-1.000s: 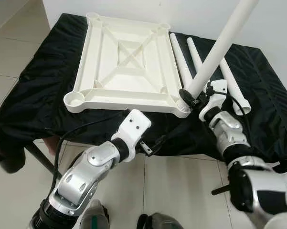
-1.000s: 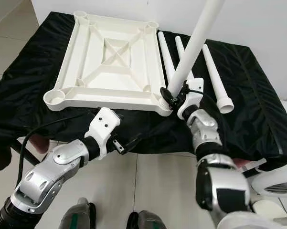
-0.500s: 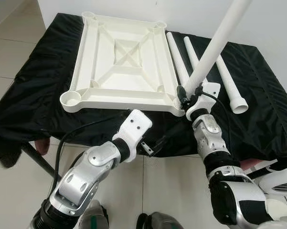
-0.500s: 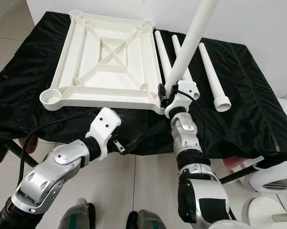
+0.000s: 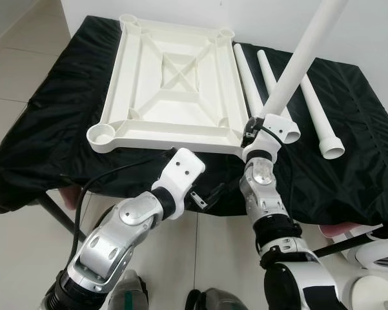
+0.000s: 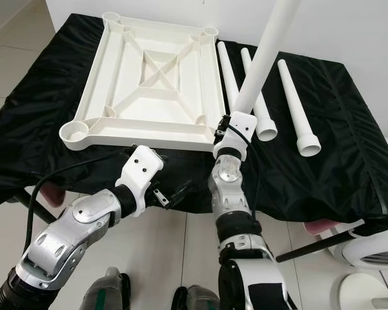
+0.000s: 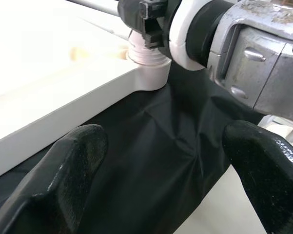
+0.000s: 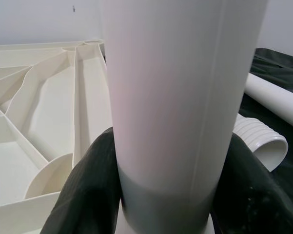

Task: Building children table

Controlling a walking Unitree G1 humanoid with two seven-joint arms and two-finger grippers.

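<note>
A white tabletop (image 5: 168,132) lies upside down on a table draped in black cloth (image 5: 58,129). My right gripper (image 5: 255,134) is shut on a white table leg (image 5: 297,64) close to its lower end. The leg stands tilted, its ribbed end (image 7: 146,54) sitting at the near right corner socket (image 7: 151,78). In the right wrist view, black fingers (image 8: 87,190) press both sides of the leg (image 8: 170,97). My left gripper (image 7: 161,146) hangs open by the table's front edge, just below that corner. Three more legs (image 6: 297,110) lie on the cloth to the right.
The cloth-covered table backs onto a white wall (image 5: 374,32). Tiled floor (image 5: 26,77) runs along the left and under the front edge. A white rounded object (image 5: 381,255) stands on the floor at the lower right. A black cable (image 5: 103,177) loops off my left arm.
My right forearm has swung leftward and now rises almost straight up under the corner. The leg's lower end stays at the near right socket. My left arm has not moved.
</note>
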